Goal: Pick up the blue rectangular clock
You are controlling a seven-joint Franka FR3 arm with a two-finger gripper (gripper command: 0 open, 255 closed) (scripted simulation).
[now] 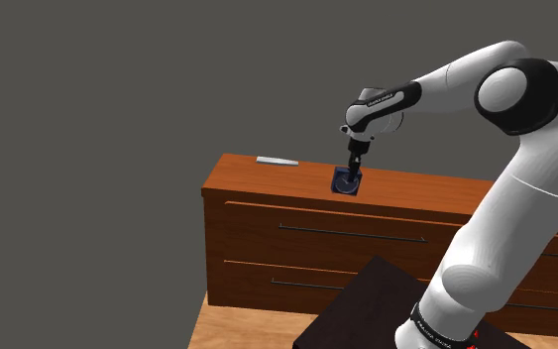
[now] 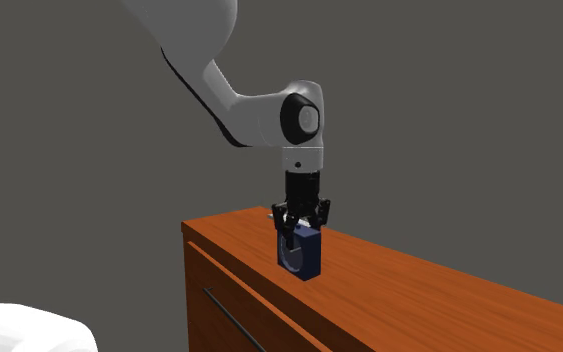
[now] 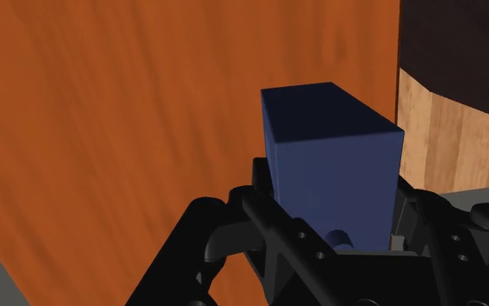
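- The gripper (image 2: 300, 227) points straight down, its 2 jaws clamped on the clock (image 2: 300, 256), 1 on each side.
- The clock, a dark blue box, stands upright between the jaws, its base at the dresser (image 2: 419, 285) top; whether they touch, I cannot tell.
- A flat grey slab (image 1: 277, 160) lies well apart from the jaws on that top.
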